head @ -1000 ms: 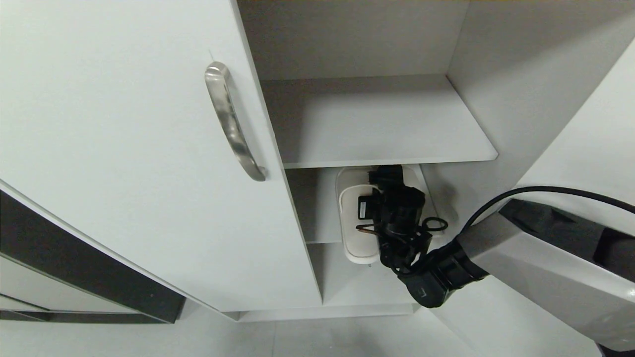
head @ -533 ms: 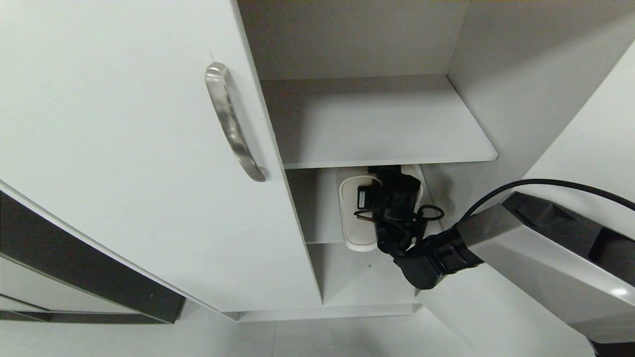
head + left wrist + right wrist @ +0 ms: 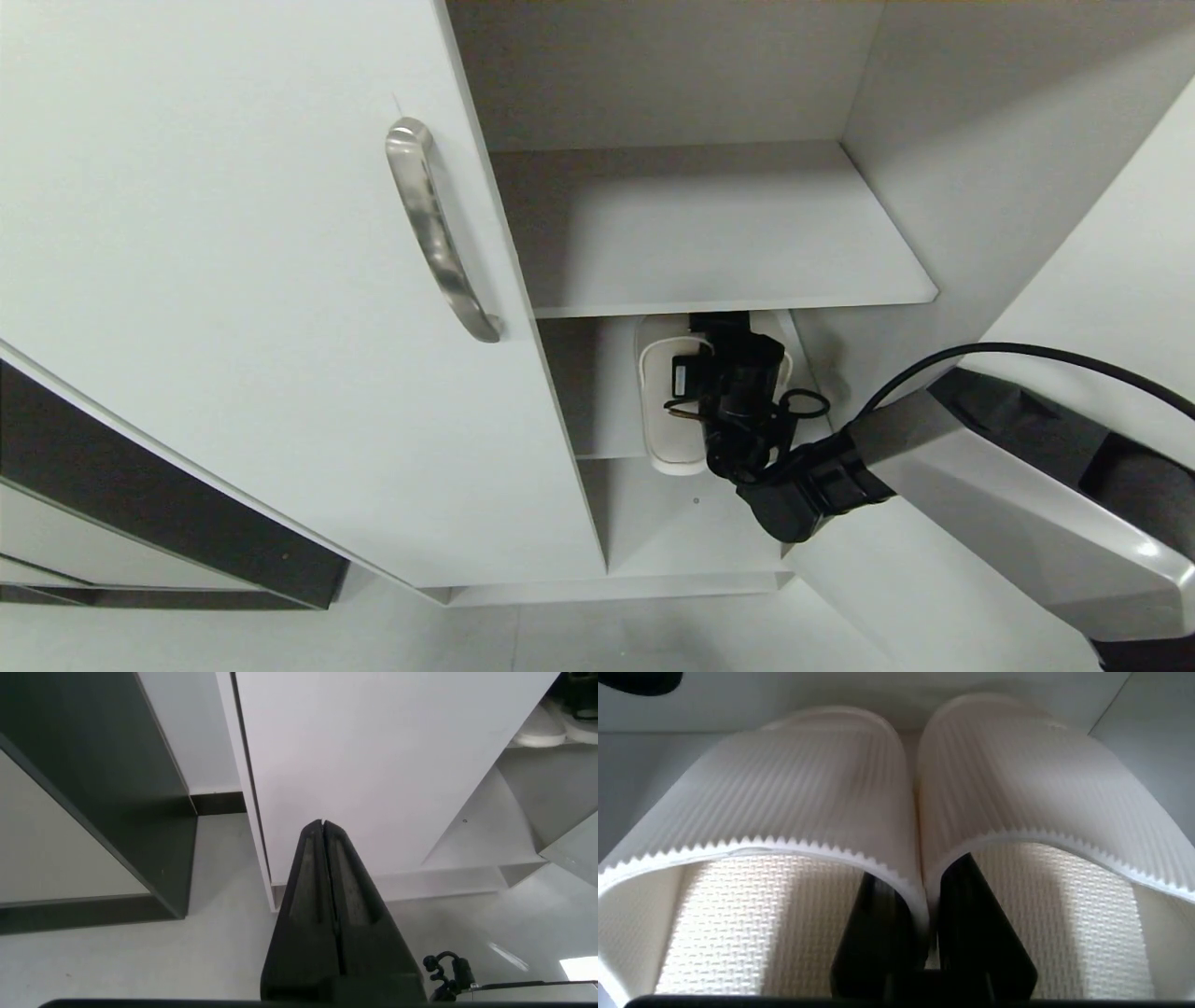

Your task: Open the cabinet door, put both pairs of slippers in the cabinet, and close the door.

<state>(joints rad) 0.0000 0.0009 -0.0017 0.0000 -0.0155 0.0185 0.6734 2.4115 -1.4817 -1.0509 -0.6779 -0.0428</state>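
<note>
A pair of cream slippers [image 3: 674, 439] with ribbed straps [image 3: 822, 793] lies side by side on the cabinet's middle shelf [image 3: 597, 411], toes inward. My right gripper [image 3: 721, 327] reaches into that compartment from the right. It is shut on the two slippers' touching inner strap walls, one finger [image 3: 878, 924] under each strap. The fingertips are hidden under the upper shelf in the head view. My left gripper [image 3: 322, 831] hangs shut and empty above the floor, in front of the cabinet's base.
The left cabinet door [image 3: 233, 280] is shut and has a curved metal handle [image 3: 437, 229]. The right door [image 3: 1111, 280] stands open beside my right arm. The upper shelf [image 3: 709, 233] is bare. The bottom compartment [image 3: 672, 537] lies below the slippers.
My right arm has pushed the slippers deeper onto the middle shelf, so their heels now overhang the shelf edge less. The left arm and doors have not moved.
</note>
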